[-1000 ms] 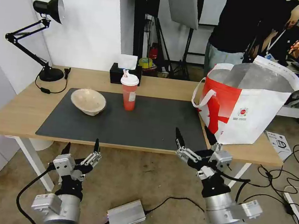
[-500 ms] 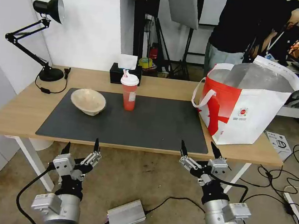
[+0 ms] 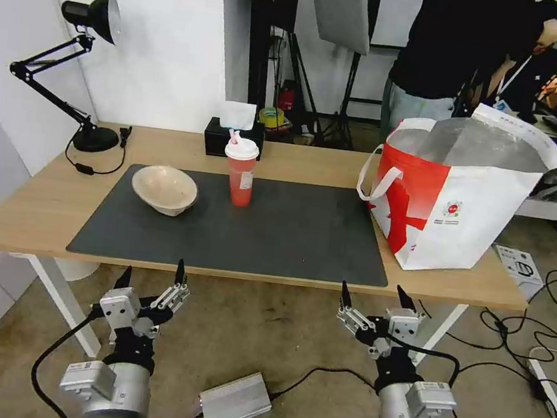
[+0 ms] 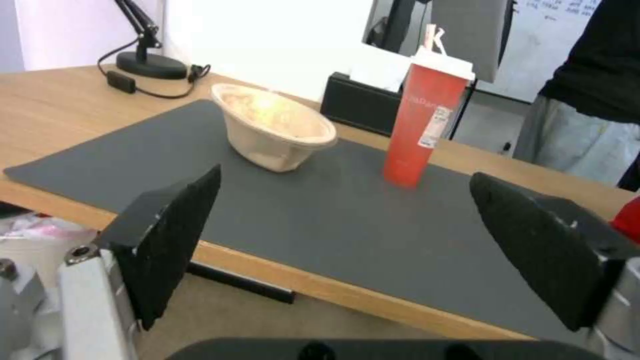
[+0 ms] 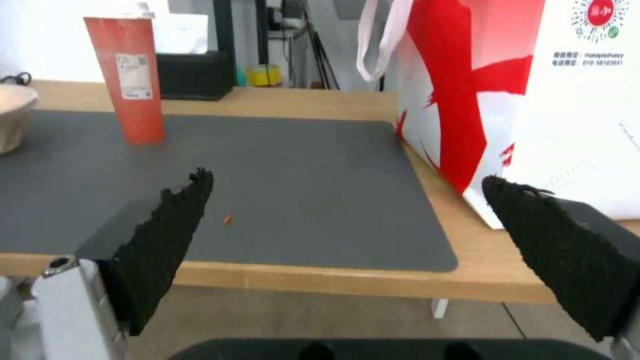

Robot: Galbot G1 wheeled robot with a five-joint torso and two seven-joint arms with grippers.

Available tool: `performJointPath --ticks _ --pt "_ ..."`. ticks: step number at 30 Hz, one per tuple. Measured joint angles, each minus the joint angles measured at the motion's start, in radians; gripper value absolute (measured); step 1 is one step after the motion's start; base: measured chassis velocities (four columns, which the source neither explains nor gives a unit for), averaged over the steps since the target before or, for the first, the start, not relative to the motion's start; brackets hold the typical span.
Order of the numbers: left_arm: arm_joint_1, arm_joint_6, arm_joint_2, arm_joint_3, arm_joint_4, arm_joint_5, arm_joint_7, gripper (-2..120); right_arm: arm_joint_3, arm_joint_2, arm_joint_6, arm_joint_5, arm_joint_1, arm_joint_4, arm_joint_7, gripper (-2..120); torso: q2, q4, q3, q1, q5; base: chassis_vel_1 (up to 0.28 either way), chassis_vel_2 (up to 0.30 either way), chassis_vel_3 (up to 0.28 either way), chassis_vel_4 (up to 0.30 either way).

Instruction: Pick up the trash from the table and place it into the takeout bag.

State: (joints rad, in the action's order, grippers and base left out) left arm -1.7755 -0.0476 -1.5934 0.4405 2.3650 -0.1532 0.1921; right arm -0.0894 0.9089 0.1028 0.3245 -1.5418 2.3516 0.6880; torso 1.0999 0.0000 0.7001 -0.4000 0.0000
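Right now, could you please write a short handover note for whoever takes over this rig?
Left end effector: open, empty, below the table's near edge.
Right end effector: open, empty, also below the near edge, close to the takeout bag's side.
On the table: shallow beige bowl and red drink cup, both upright on the grey mat.
Takeout bag stands open at the table's right end.
Done: nothing grasped now; the bag's contents are hidden.
Left: bowl and cup into the bag.

Red cup (image 3: 240,172) upright beside beige bowl (image 3: 164,189).
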Motion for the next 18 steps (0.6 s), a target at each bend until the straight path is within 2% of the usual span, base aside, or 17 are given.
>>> performJointPath --ticks 18 --pt "-0.003 0.000 0.000 0.002 0.004 0.000 0.000 100 0.011 0.018 0.001 -0.011 -0.006 -0.001 0.002 100 0.000 0.0000 0.000 0.000 0.0000 0.000 0.000 0.000 0.000"
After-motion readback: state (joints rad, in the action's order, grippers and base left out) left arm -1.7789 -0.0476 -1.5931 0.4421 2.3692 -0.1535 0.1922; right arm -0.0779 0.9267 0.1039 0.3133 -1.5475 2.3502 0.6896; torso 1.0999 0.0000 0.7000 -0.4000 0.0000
